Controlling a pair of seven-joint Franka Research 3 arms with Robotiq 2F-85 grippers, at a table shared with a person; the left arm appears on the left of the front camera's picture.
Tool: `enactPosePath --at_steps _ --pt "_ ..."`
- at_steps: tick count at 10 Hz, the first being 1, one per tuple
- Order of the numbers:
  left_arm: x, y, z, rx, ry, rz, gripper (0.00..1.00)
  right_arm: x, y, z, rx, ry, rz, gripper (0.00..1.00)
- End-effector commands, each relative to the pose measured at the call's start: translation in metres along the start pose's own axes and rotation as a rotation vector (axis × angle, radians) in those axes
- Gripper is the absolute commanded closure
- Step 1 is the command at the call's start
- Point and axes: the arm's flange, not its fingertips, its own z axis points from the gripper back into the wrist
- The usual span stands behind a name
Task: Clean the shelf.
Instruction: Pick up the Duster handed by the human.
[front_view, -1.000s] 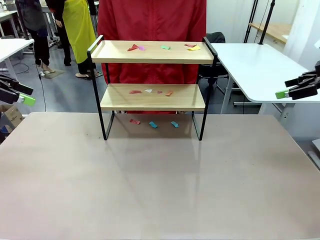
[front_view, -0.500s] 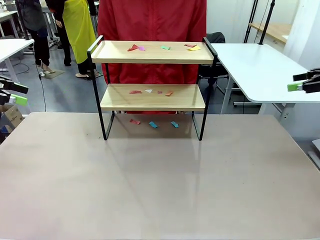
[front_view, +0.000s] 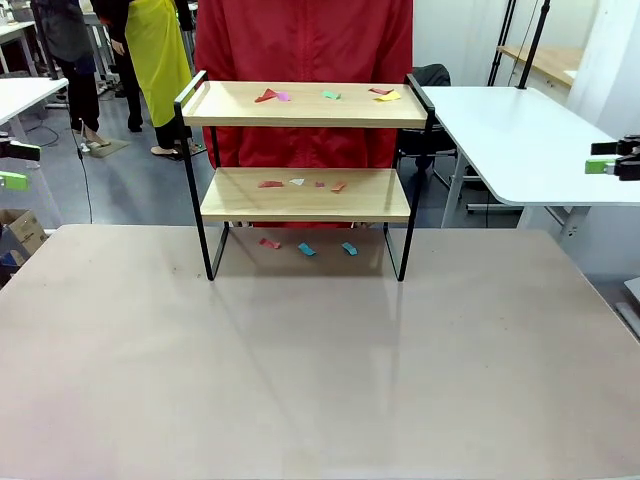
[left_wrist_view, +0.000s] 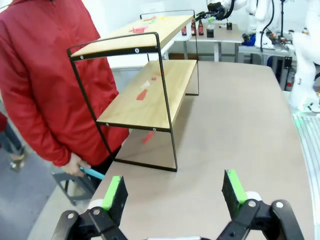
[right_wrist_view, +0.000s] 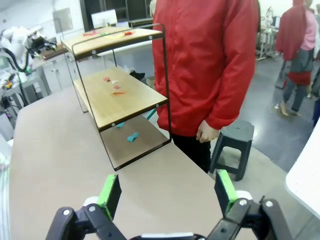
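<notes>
Most of the front view's lower half is bare tabletop: matte grey-beige, smooth, rounded far corners, wide open room right up to the shelf. L gripper pokes in at the frame's left edge, mid-height, outside the table's side edge. R gripper does likewise at the right edge. Both have jaws apart w/ nothing between the green pads, and both are well clear of the shelf. Wrist views agree: L gripper and R gripper spread wide just outside the table's side edges. The shelf stands centre frame, near the table's far edge, legs on the tabletop. It has 2 light wood boards w/ faint grain and a thin black metal frame, w/ raised black rails at the top board's ends; front is open. Small flat paper scraps in red, pink, green, yellow, white and teal lie on both boards and on the table under the lower one. A person in a red jacket stands just behind the shelf, arms down. A dark stool sits beside them. Further off, upper right, is a white table w/ a curved edge.
</notes>
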Motion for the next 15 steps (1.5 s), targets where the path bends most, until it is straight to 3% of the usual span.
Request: enactPosePath --at_steps 1,7,15 --pt "-0.002 0.015 0.007 0.001 -0.058 -0.031 0.0 0.008 -0.025 0.008 -0.022 -0.024 0.074 0.0" --pt "0.003 0.023 0.005 0.074 -0.102 0.006 0.0 0.02 -0.028 0.022 -0.023 -0.072 0.103 0.0" --pt "-0.007 0.039 -0.005 0.061 -0.106 0.01 0.0 0.016 -0.031 0.02 0.004 -0.069 0.098 0.0"
